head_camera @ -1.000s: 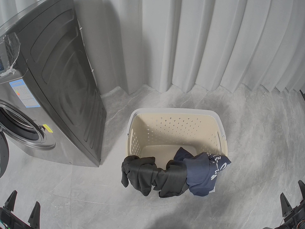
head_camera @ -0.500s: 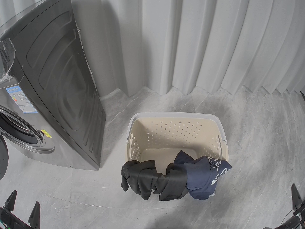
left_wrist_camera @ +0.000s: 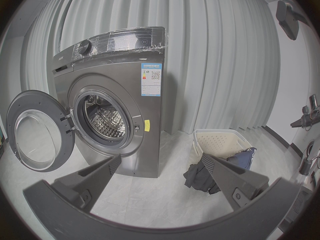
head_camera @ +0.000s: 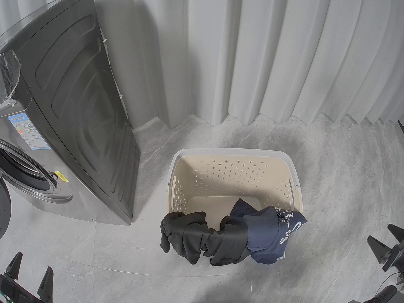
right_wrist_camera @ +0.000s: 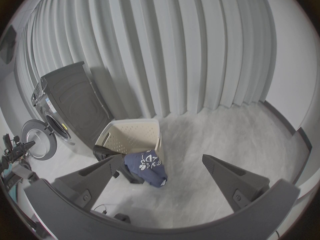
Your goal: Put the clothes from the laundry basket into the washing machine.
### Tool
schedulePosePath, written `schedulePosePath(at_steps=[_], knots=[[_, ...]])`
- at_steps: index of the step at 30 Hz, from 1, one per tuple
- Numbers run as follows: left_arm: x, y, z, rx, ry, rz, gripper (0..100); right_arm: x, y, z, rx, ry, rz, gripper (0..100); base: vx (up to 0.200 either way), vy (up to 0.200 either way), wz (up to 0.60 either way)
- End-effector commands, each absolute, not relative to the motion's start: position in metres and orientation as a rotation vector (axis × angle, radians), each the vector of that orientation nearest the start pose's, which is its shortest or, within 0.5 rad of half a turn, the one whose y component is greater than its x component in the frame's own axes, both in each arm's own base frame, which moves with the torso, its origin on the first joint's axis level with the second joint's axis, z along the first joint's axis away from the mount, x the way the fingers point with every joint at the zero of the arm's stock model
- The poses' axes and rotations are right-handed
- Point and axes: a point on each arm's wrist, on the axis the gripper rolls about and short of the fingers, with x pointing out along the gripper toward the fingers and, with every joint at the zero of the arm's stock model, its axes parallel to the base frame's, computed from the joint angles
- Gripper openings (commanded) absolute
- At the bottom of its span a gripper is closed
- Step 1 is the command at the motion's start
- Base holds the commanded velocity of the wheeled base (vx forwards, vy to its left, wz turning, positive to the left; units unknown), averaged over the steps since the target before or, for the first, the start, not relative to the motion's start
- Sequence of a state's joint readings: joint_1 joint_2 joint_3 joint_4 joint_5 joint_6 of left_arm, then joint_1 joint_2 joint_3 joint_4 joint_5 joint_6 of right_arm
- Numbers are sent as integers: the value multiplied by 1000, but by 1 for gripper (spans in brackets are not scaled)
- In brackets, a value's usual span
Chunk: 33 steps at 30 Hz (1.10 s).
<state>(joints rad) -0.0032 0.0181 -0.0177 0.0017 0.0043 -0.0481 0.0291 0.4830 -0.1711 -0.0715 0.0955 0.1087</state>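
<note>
The left gripper (left_wrist_camera: 160, 157) hangs low with its fingers spread wide and nothing between them. The right gripper (right_wrist_camera: 160, 157) is likewise spread and empty. Straight ahead of the left gripper stands the washing machine (left_wrist_camera: 133, 94), its round door (left_wrist_camera: 36, 130) swung fully open and the drum (left_wrist_camera: 106, 117) bare to view. Between the two grippers and a little ahead sits the laundry basket (head_camera: 235, 152) on the floor (head_camera: 336, 190).

Two garments hang over the rim that faces the grippers. A dark grey garment (head_camera: 198, 236) lies toward the left gripper and a navy garment (head_camera: 267, 232) with white print toward the right one. The two touch and overlap in the middle.

Judging by their folds, both are soft, light and limp. They will likely sag and trail when lifted, and one may drag the other along. The best hold looks to be the bunched cloth on top of the rim, pinching a thick fold rather than a loose edge.
</note>
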Motion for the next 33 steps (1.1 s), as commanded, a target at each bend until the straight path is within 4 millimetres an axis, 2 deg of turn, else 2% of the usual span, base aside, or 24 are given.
schedulePosePath(at_steps=[1,6,11,18,20,33], knots=[[-23,0,75,-44,5,2,100,74,10,111,151,549,185,100,0,0,0],[-23,0,75,-48,5,2,100,97,13,112,165,566,186,100,-200,0,0],[-23,0,75,-48,3,2,100,126,19,106,192,606,202,100,0,0,0],[-23,0,76,-46,3,2,100,157,29,90,185,665,228,100,0,0,0],[-23,0,75,-46,5,2,100,171,33,78,186,700,230,100,0,0,0],[-23,0,76,-44,3,0,100,205,57,37,147,780,286,100,0,0,0]])
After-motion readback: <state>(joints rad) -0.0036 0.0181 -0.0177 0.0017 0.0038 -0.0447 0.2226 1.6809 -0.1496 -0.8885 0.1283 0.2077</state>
